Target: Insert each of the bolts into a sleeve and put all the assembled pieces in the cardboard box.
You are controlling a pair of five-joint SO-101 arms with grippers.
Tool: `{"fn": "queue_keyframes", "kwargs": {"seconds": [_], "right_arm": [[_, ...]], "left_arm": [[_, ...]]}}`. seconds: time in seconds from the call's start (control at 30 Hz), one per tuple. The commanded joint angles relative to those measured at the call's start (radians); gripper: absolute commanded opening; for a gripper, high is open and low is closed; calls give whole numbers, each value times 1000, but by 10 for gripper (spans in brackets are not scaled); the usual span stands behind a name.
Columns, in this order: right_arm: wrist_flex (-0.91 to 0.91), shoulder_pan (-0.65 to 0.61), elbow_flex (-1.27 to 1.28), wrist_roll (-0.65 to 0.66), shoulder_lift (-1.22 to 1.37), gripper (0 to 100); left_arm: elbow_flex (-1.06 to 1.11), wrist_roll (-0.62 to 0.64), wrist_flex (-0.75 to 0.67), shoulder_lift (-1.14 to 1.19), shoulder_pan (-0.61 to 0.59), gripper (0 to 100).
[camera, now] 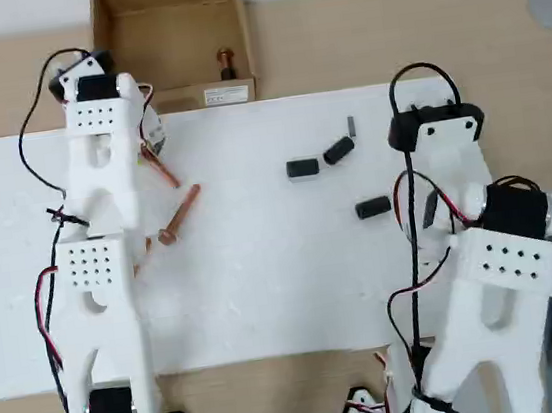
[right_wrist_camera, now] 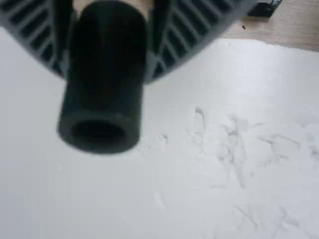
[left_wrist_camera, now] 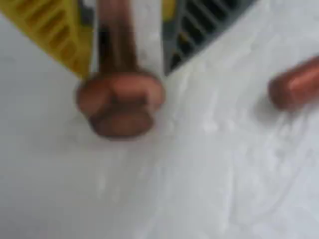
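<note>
My left gripper (left_wrist_camera: 127, 47) is shut on a copper bolt (left_wrist_camera: 121, 102), whose head is held above the white sheet. In the high view this gripper (camera: 153, 151) stands just in front of the cardboard box (camera: 107, 46), with the bolt (camera: 163, 172) slanting out below it. A second bolt (camera: 181, 215) lies loose on the sheet close by, and its end (left_wrist_camera: 294, 87) pokes into the left wrist view. My right gripper (right_wrist_camera: 112, 20) is shut on a black sleeve (right_wrist_camera: 102, 84), hollow end down, just above the sheet. In the high view it (camera: 430, 213) is at the sheet's right side.
One assembled piece (camera: 226, 63) lies inside the box. Loose black sleeves (camera: 303, 168) (camera: 339, 150) (camera: 373, 208) lie on the white sheet (camera: 267, 298) between the arms. A small grey pin (camera: 352, 125) lies behind them. A copper tip (camera: 146, 247) peeks from under the left arm.
</note>
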Motion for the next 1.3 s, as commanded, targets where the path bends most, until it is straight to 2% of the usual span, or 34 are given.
{"fn": "queue_keyframes", "kwargs": {"seconds": [0.0,0.27,0.43,0.7,0.87,0.97,1.27], "right_arm": [[-8,15,-1,-8,-27,12],[-8,15,-1,-8,-27,12],[-6,13,-4,-8,-27,12],[-5,13,-8,-8,-27,12],[69,8,-128,-8,-27,12],[109,7,-222,-3,-27,12],[123,7,-292,-3,-27,12]], "left_arm": [[-83,-3,-21,27,3,112],[-186,-2,-14,119,2,100],[-198,-40,-12,125,6,0],[-203,-48,51,117,11,2],[-417,-48,166,117,6,2],[-548,-51,169,116,6,2],[-443,-54,169,-148,34,1]]}}
